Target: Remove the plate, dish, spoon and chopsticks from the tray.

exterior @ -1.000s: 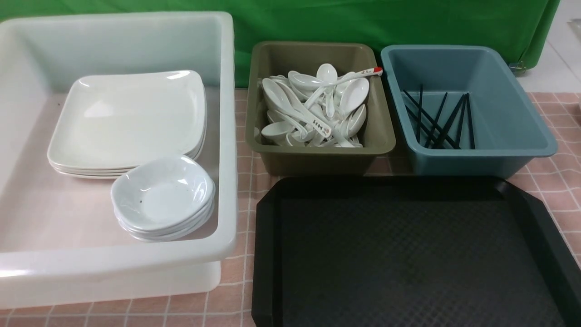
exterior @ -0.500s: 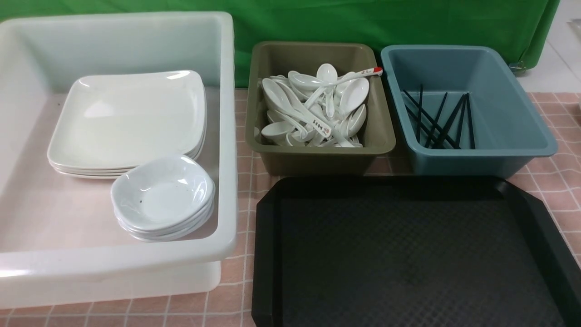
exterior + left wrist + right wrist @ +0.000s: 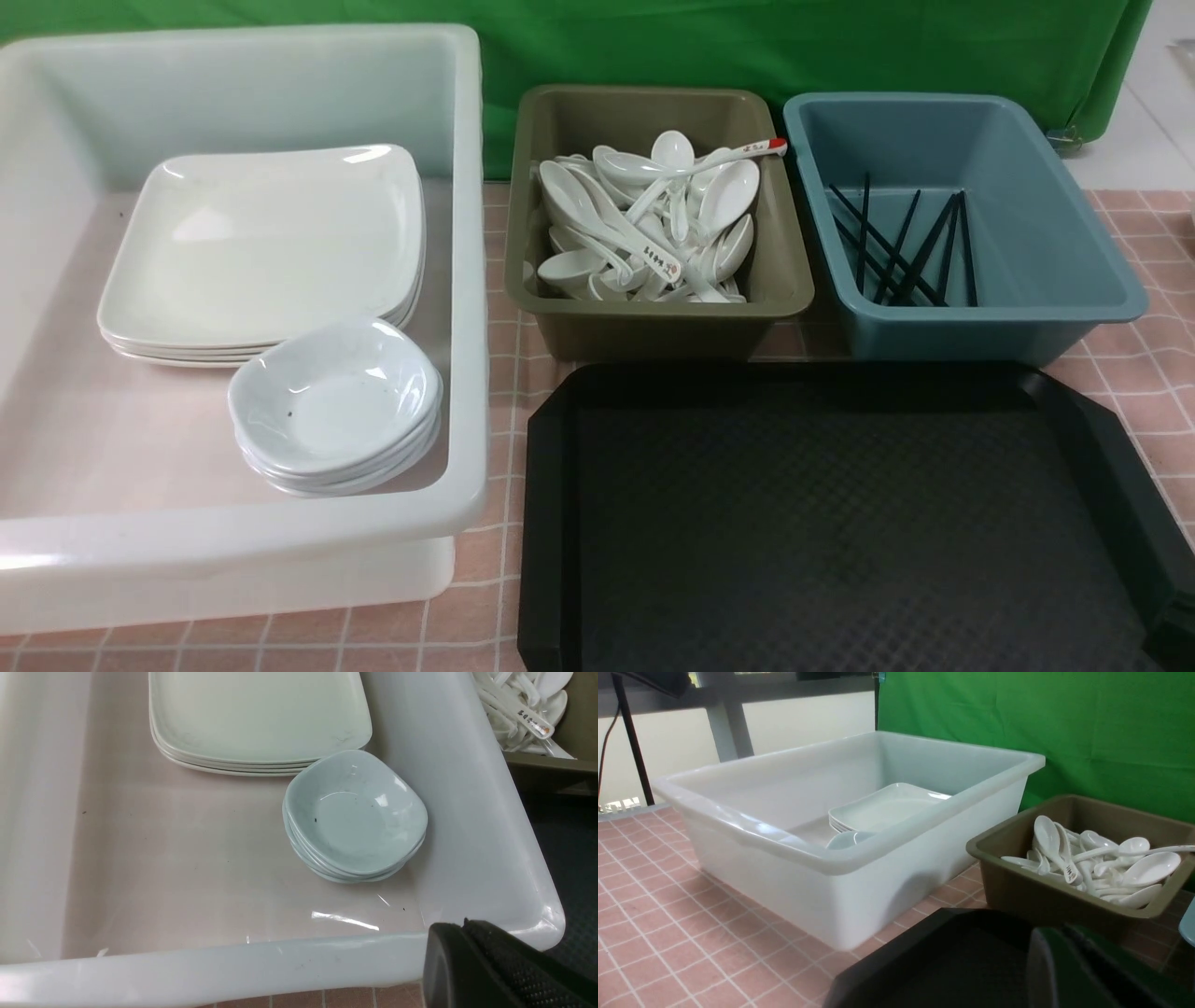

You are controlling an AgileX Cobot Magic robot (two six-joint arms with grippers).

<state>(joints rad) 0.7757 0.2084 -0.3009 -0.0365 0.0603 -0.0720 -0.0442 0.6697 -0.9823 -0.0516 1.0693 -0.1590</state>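
The black tray [image 3: 551, 523] lies bare at the front right, with nothing on its textured floor. The plate [image 3: 271, 243] tops a stack inside the white tub, and the dish [image 3: 331, 397] tops a smaller stack in front of it. The spoon [image 3: 653, 252] with black characters rests on the pile in the olive tub. The chopsticks [image 3: 896, 247] lie in the blue tub. My left gripper [image 3: 462, 925] is shut and empty, just outside the tub's near corner, apart from the dish [image 3: 355, 812]. My right gripper [image 3: 1057, 931] hangs over the tray [image 3: 924, 961], fingers together, holding nothing.
A white tub [image 3: 467, 280] fills the left side. The olive tub [image 3: 653, 322] of spoons and the blue tub [image 3: 980, 336] stand behind the tray. A red-tipped spoon [image 3: 761, 147] lies across the olive tub's far corner. Green cloth hangs behind.
A dark shape has entered the bottom right corner of the front view, over the tray's rim. The dishes, spoons and chopsticks have not moved.
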